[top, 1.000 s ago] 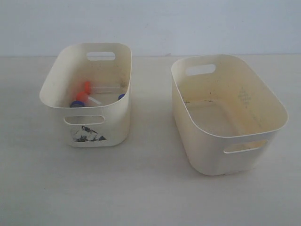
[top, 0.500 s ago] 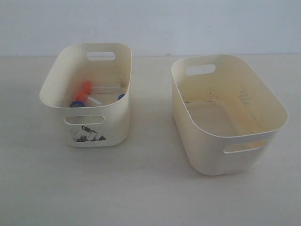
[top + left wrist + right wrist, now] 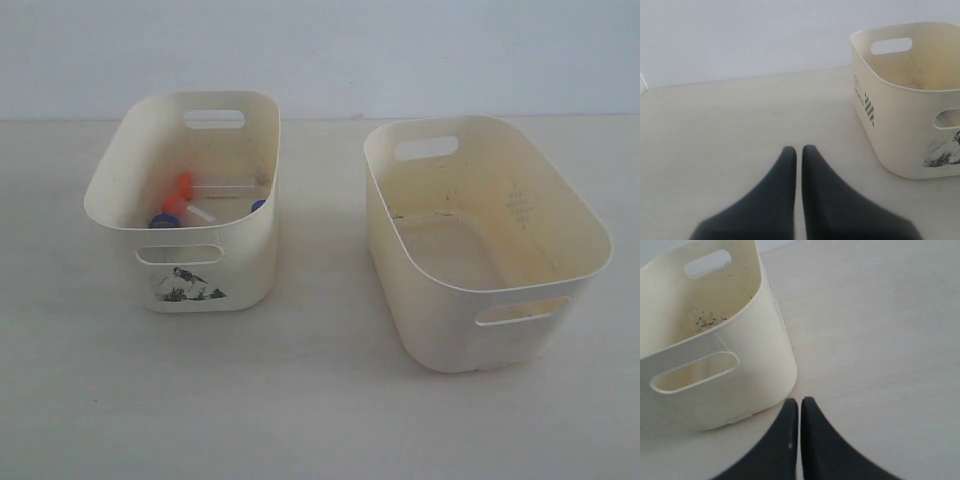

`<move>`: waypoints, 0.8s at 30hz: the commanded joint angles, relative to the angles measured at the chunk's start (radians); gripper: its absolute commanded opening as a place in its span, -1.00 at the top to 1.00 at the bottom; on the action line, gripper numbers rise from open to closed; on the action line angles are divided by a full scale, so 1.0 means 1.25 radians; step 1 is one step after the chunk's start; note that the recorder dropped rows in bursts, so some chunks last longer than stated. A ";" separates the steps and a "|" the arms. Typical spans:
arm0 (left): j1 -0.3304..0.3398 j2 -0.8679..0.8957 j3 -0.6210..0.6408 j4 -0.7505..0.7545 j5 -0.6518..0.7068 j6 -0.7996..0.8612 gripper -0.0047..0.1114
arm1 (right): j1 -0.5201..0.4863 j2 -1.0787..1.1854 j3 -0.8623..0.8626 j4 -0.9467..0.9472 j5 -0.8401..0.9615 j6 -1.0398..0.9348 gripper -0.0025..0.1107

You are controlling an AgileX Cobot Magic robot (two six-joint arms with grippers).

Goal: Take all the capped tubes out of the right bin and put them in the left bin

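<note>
The capped tubes lie together inside the left bin, the cream tub with the black smudged mark; orange caps and dark blue caps show among them. The plain right bin holds no tubes that I can see. Neither arm appears in the exterior view. My left gripper is shut with nothing held, low over the table beside the left bin. Shut and holding nothing too, my right gripper hovers just off a corner of the right bin.
Both bins stand on a pale tabletop before a light wall. A gap of bare table separates the bins.
</note>
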 commanded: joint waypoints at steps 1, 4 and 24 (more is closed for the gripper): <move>0.001 -0.001 -0.003 -0.009 -0.008 -0.009 0.84 | 0.019 -0.004 0.005 -0.020 -0.011 -0.012 0.93; 0.001 -0.001 -0.003 -0.009 -0.008 -0.009 0.84 | 0.049 -0.004 0.005 -0.053 -0.043 -0.012 0.93; 0.001 -0.001 -0.003 -0.009 -0.008 -0.009 0.84 | 0.055 -0.004 0.005 -0.102 -0.070 -0.009 0.93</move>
